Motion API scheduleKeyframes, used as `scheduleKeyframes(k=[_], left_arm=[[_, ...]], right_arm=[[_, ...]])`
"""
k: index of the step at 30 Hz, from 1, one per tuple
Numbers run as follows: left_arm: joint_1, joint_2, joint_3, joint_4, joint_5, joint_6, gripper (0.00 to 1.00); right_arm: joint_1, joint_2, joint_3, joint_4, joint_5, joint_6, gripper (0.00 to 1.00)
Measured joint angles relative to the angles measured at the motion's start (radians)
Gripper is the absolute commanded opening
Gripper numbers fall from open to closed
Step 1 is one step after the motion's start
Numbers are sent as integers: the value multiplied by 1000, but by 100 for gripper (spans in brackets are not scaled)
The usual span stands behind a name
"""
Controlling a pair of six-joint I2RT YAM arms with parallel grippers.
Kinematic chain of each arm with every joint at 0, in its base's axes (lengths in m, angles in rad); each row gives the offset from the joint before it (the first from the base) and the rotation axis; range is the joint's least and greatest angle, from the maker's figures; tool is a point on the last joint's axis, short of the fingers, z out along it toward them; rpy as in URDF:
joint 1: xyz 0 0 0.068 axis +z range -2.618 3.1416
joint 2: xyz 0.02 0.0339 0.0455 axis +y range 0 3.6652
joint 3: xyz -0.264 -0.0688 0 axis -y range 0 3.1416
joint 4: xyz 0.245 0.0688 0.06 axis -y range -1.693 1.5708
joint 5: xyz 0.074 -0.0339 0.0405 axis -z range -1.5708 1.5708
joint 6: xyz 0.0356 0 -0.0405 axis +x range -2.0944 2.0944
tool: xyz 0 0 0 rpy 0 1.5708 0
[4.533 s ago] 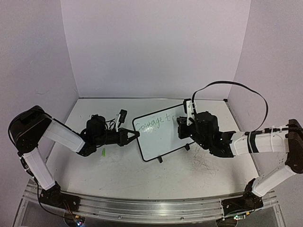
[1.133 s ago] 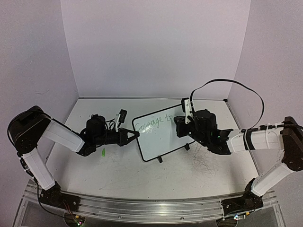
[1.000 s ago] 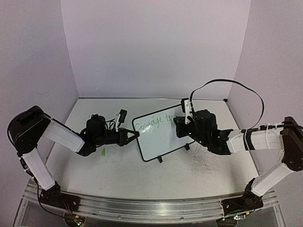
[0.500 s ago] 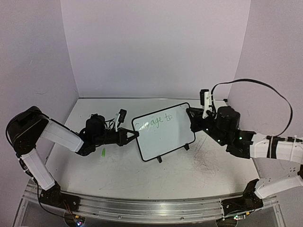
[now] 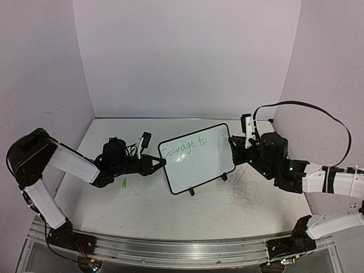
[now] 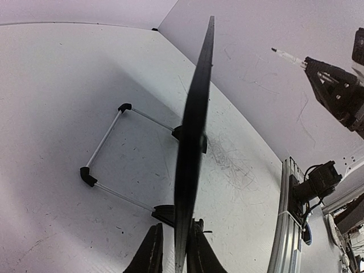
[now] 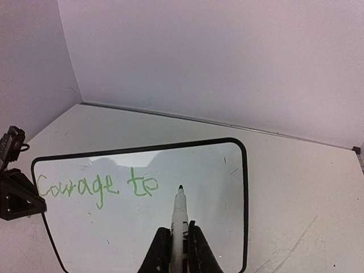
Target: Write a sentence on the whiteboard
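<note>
On the bench (image 5: 142, 213), the whiteboard (image 5: 199, 168) stood propped on its feet, its green sentence (image 7: 95, 189) reading "Courage to". The right claw (image 7: 178, 234), clamped on the marker (image 7: 180, 207), had drawn back rightward off the board. The left claw (image 5: 161, 164) flanked the board's left edge; whether it gripped could not be told.

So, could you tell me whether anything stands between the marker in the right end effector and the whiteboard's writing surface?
Nothing visible does. The marker in the right end effector points at bare whiteboard just right of the sentence, which reads "Courage to". Its tip is off the surface, with only open air between.
</note>
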Motion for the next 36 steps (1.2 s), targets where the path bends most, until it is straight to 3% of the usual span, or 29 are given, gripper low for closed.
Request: scheduleKeyframes(k=[13,36], left_arm=[[-10,0,0,-21,-1,-3,20],[-14,6,3,-22,1,0,6]], right_arm=[[0,214,66,15,-98,27,0],[0,333,131,113,-85,27,0]])
